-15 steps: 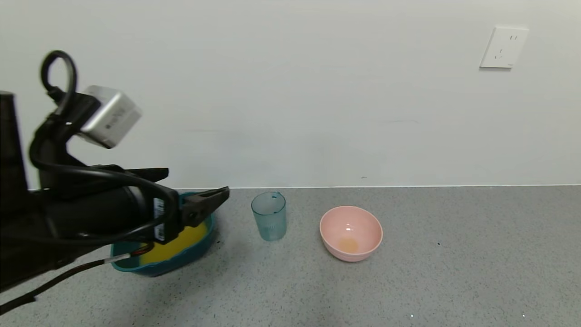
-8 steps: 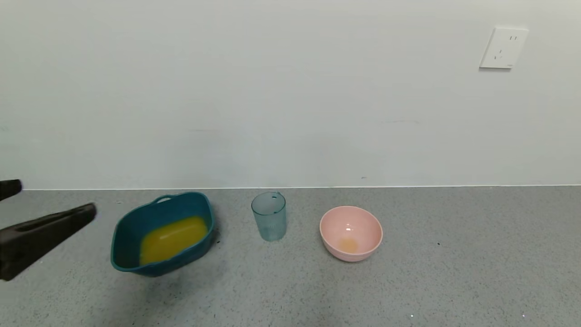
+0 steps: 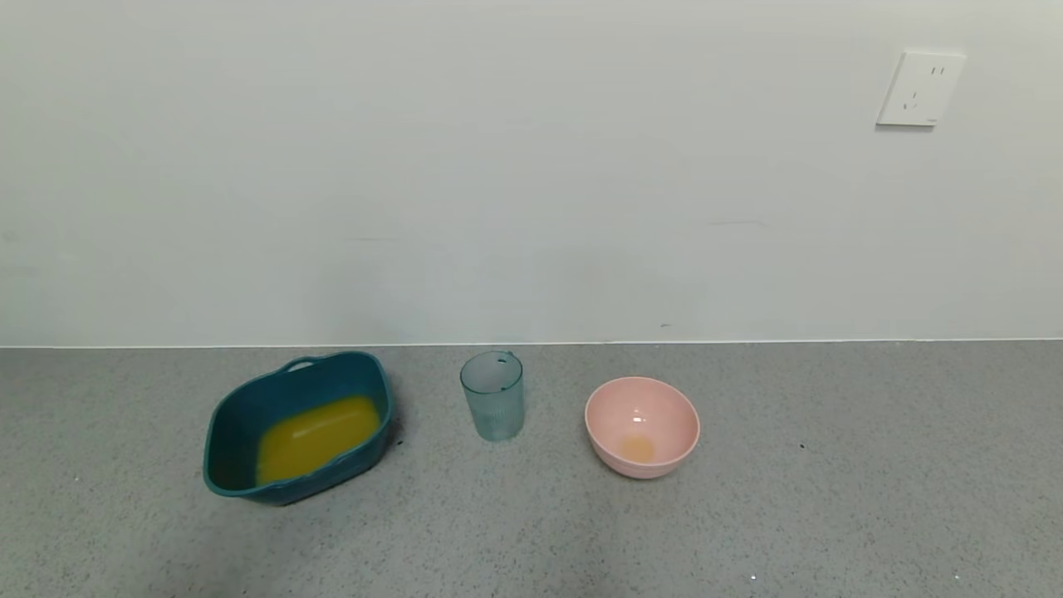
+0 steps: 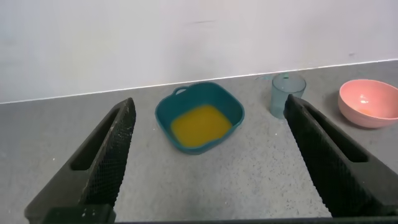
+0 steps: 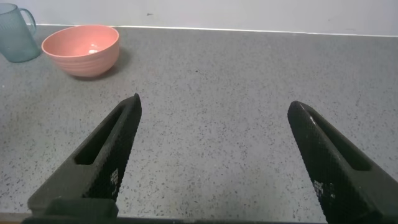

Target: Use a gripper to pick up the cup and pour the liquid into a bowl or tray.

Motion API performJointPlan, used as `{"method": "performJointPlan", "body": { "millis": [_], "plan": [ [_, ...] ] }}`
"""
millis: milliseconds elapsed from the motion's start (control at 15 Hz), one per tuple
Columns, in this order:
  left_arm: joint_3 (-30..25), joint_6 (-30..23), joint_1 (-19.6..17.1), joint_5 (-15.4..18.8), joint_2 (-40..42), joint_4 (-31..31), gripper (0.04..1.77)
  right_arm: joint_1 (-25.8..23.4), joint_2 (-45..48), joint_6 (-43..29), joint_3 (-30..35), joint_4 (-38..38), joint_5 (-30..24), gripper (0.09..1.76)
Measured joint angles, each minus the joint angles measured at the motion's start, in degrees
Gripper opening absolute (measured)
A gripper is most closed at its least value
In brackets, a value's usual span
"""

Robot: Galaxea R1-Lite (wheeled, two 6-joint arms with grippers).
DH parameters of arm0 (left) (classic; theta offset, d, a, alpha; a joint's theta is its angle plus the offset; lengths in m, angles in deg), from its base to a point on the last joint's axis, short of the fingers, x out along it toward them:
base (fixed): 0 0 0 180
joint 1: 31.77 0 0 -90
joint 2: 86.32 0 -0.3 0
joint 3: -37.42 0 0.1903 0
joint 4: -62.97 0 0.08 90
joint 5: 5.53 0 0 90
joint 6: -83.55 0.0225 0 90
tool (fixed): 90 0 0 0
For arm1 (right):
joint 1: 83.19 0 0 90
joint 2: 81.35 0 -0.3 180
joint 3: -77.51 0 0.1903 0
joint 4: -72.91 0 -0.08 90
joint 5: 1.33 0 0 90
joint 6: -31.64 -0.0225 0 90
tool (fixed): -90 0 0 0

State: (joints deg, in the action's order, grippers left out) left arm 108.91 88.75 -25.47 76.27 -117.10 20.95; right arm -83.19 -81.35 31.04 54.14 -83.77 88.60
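The transparent blue-green cup stands upright and looks empty on the grey counter, between the tub and the pink bowl; it also shows in the left wrist view and the right wrist view. The dark teal tub holds the orange-yellow liquid, seen too in the left wrist view. Neither gripper shows in the head view. My left gripper is open and empty, pulled back from the tub. My right gripper is open and empty over bare counter.
A round pink bowl with a little orange residue stands right of the cup, also in the left wrist view and right wrist view. A white wall runs behind the counter, with a socket at upper right.
My left arm has withdrawn leftwards from above the tub and left the head view. The cup, tub and bowl have not moved.
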Motion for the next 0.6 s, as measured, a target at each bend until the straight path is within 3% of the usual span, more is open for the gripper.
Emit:
{"method": "performJointPlan", "body": {
  "millis": [600],
  "plan": [
    [-8.57,-1.73,-5.05,1.43,16.7,-3.73,1.72,0.0,0.0,-0.02,0.0,-0.02,0.0,1.71]
  ]
}}
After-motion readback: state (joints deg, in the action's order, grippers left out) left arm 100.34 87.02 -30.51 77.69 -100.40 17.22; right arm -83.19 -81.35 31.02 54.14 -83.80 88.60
